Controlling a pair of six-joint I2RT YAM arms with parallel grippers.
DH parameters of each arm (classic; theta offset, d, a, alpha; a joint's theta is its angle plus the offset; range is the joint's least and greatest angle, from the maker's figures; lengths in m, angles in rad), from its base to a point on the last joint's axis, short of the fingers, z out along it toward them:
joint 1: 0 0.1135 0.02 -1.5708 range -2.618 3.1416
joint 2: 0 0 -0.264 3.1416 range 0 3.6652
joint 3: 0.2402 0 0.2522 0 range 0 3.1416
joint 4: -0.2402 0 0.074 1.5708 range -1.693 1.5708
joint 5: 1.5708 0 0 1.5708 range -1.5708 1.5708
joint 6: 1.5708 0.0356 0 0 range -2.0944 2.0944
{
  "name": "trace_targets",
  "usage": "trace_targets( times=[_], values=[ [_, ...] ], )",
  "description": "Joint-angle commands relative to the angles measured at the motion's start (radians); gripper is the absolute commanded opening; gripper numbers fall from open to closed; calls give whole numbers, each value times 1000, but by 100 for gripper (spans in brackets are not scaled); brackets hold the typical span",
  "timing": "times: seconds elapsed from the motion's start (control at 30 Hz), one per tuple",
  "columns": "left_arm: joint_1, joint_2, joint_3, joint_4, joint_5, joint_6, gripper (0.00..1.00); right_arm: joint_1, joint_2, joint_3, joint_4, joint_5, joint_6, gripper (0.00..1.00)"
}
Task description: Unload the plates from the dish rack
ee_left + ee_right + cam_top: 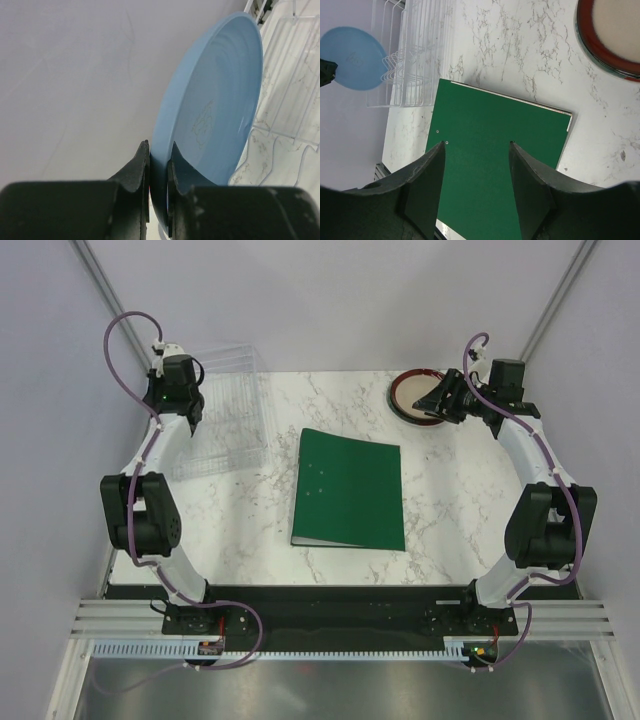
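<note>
Left hand [159, 167] is clamping the light blue plate [215, 110] by its rim beside the seemingly vacant dish rack [415, 55], while right hand [476, 150] is hovering, fingers apart, near stacked plates [418, 395] on the tabletop [450, 490], leaving apparently only this placement

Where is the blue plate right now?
The left gripper pinches the blue plate by its rim, holding it on edge in the air just left of the rack, at the table's far-left side.
</note>
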Motion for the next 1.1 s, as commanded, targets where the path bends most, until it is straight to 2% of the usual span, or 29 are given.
trace_targets(
  times=[0.0, 0.17, 0.3, 0.37, 0.43, 0.47, 0.5, 0.57, 0.6, 0.67, 0.7, 0.8, 0.9, 1.07],
  values=[
    [-23, -87, 41, 161, -129, 132, 2, 3, -17, 4, 28, -29, -19, 61],
    [-67, -128, 42, 235, -170, 232, 2, 4, -22, 7, 28, -36, -14, 61],
    [-112, -200, 27, 217, -160, 200, 2, 6, -40, 9, 26, -47, -11, 61],
    [-143, -245, 22, 116, -127, 145, 2, 10, -48, 9, 29, -52, -13, 61],
    [-198, -308, 42, 3, -65, 18, 2, 18, -59, 7, 47, -64, -1, 62],
    [-216, -328, 48, -112, -40, -31, 2, 29, -60, 7, 55, -70, 9, 62],
    [-247, -384, 50, -157, 47, -127, 2, 36, -68, 6, 63, -76, 12, 62],
    [-261, -446, 42, -244, 167, -229, 2, 64, -79, 4, 74, -81, 15, 62],
    [-261, -475, 32, -312, 272, -339, 2, 72, -92, -2, 77, -84, 15, 62],
    [-261, -565, 3, -334, 398, -413, 2, 81, -123, -19, 89, -81, 18, 63],
    [-261, -595, -32, -335, 505, -490, 2, 86, -134, -45, 109, -79, 24, 63],
    [-259, -684, -95, -317, 711, -610, 2, 125, -175, -112, 167, -88, 76, 63],
    [-262, -710, -149, -273, 861, -696, 2, 153, -206, -151, 229, -90, 105, 64],
    [-265, -708, -232, -168, 1000, -799, 2, 230, -234, -146, 229, -70, 110, 65]
  ],
)
